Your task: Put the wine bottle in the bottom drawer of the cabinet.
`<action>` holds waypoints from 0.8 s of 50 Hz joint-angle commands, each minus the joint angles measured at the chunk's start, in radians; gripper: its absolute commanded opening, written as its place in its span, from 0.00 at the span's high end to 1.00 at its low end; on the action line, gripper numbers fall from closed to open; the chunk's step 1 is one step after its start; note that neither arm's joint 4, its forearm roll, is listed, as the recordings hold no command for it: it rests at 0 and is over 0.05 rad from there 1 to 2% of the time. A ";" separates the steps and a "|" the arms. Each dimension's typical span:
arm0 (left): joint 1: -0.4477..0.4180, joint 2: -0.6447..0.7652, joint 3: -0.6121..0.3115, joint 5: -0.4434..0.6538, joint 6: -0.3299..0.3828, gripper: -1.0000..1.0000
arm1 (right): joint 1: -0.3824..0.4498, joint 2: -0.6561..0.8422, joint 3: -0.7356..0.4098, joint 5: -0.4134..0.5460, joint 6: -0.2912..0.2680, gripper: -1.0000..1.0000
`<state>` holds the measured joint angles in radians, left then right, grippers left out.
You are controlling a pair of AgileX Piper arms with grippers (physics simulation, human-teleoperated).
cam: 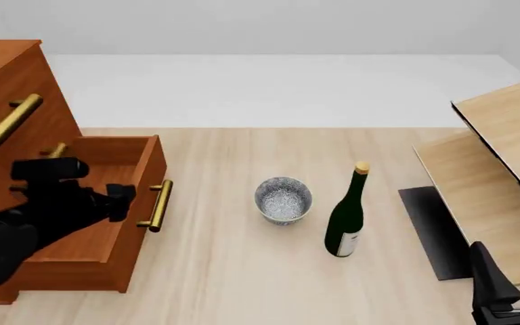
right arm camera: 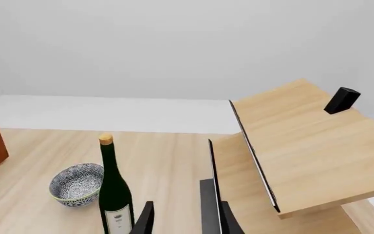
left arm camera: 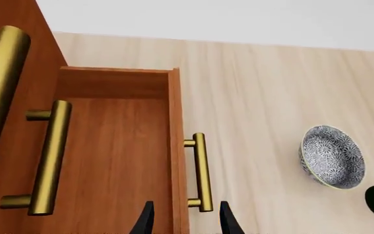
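The wine bottle (cam: 346, 217) stands upright on the table, dark green with a white label and tan cork, just right of the bowl; it also shows in the right wrist view (right arm camera: 114, 187). The cabinet (cam: 7, 74) stands at the left. Its bottom drawer (cam: 143, 223) is pulled out and empty inside (left arm camera: 115, 156). My left gripper (cam: 120, 196) is open over the drawer's front edge, its fingertips (left arm camera: 146, 220) either side of the brass handle (left arm camera: 201, 170) without touching it. My right gripper (cam: 513, 267) is open and empty at the near right, well away from the bottle.
A speckled grey bowl (cam: 284, 200) sits between the drawer and the bottle. Pale light-wood furniture (cam: 504, 156) with a dark base (cam: 432, 230) fills the right side. The two upper drawer handles (left arm camera: 50, 156) stick out above the open drawer.
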<state>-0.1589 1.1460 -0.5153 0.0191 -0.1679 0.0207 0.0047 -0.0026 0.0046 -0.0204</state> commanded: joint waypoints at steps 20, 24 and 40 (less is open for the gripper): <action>-0.025 0.079 0.079 -0.139 -0.027 0.00 | 0.001 -0.002 0.000 -0.002 -0.006 0.00; -0.028 0.089 0.090 -0.159 -0.034 0.00 | 0.001 -0.002 0.000 -0.002 -0.007 0.00; -0.044 0.151 0.140 -0.259 -0.056 0.00 | -0.001 -0.001 0.000 -0.001 -0.003 0.00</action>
<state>-0.1934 1.2594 -0.4035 -0.1814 -0.2109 0.0207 0.0033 -0.0027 0.0034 -0.0254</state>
